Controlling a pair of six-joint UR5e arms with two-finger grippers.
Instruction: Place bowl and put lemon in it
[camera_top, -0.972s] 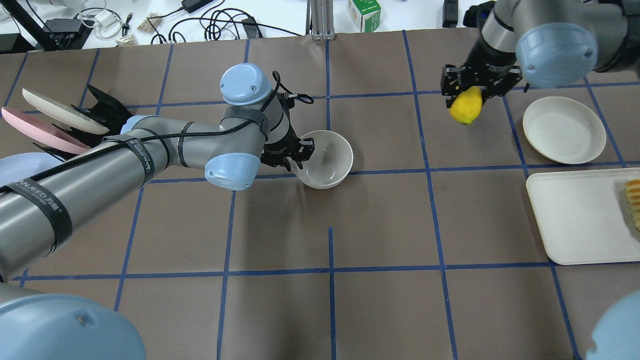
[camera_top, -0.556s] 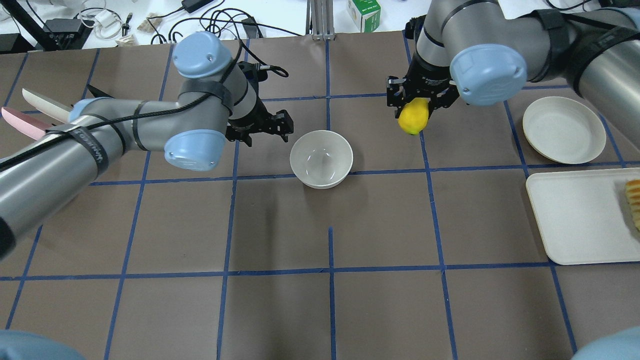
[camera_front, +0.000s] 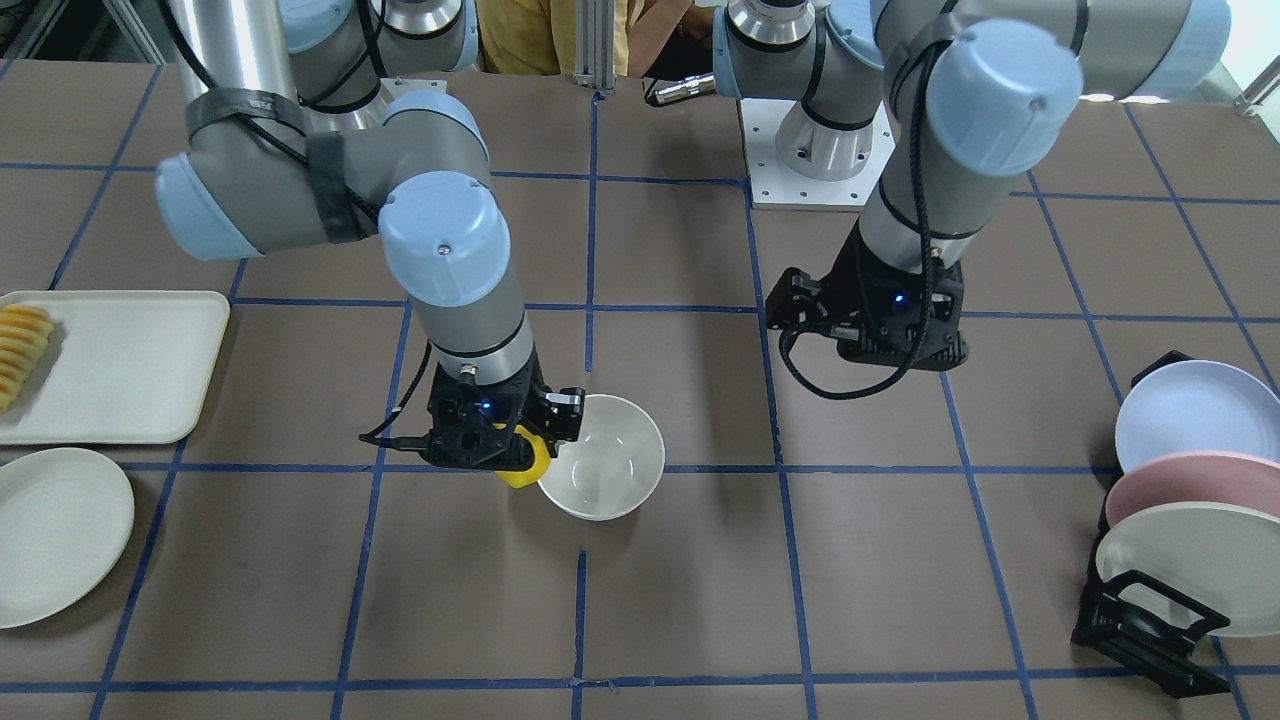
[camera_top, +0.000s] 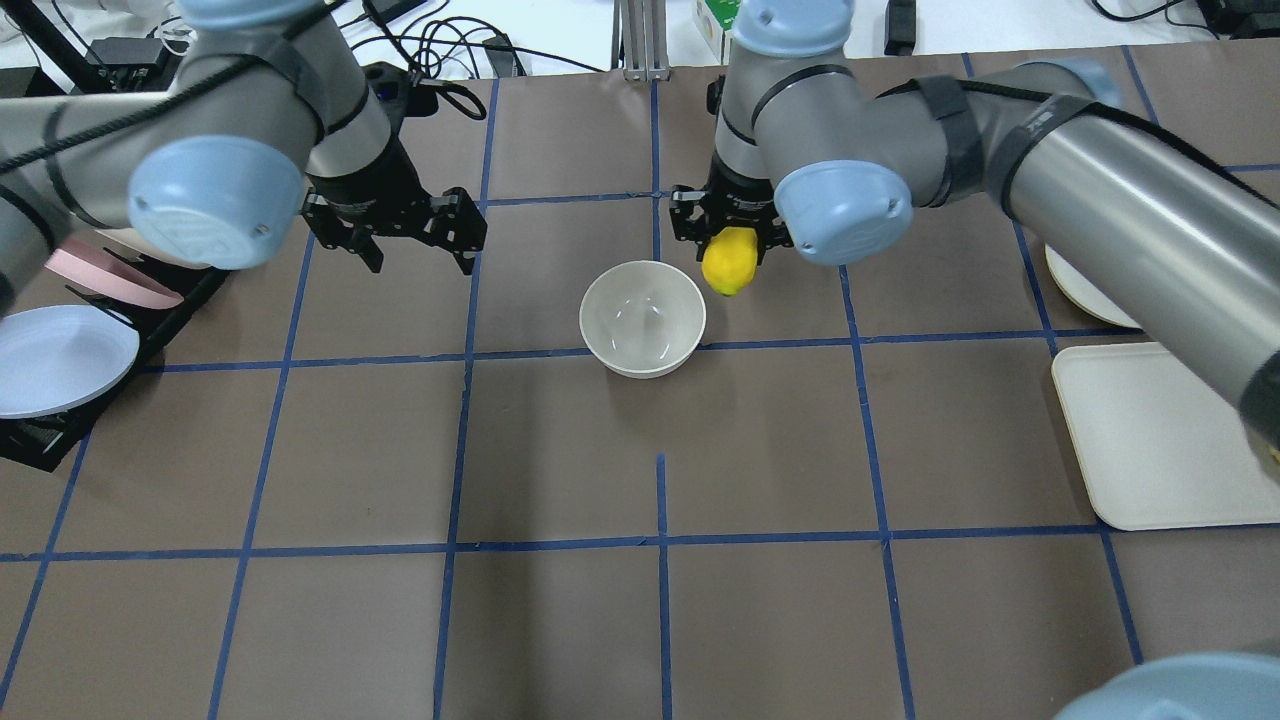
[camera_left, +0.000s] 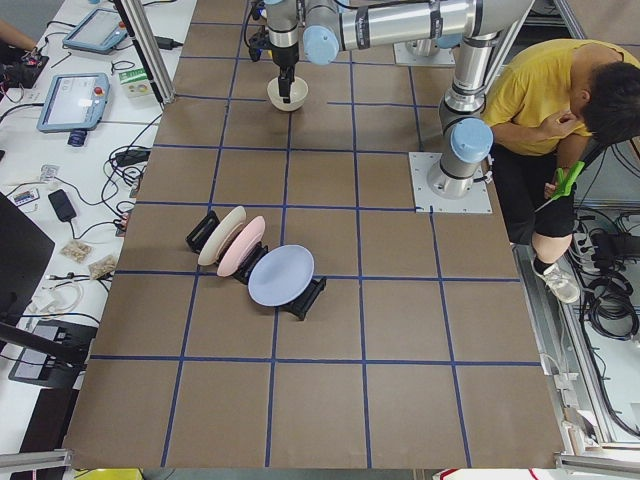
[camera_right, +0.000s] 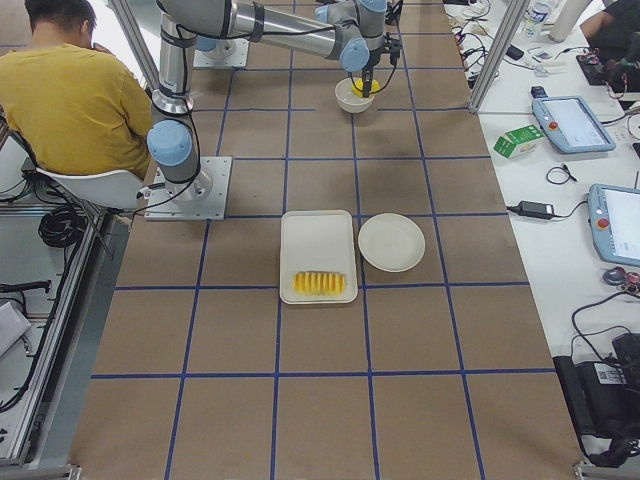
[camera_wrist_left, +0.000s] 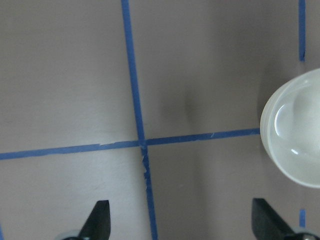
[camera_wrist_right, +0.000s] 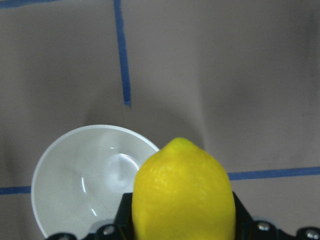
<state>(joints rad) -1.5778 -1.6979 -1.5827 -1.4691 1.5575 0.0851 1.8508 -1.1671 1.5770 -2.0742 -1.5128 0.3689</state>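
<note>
Bowl (camera_top: 643, 318) is noted upright on the table (camera_top: 760, 450), near its centre, nothing in it. Lemon (camera_top: 729, 262) is clamped between the jaws of the right gripper (camera_top: 729, 240) and held off the table just beside the bowl's rim, not inside. Left gripper (camera_top: 420, 255) is seen with jaws spread, nothing held, well apart from the bowl.

One bowl (camera_top: 642, 318), one lemon (camera_top: 729, 261), one tray (camera_front: 130, 365), four plates (camera_front: 60, 530).
</note>
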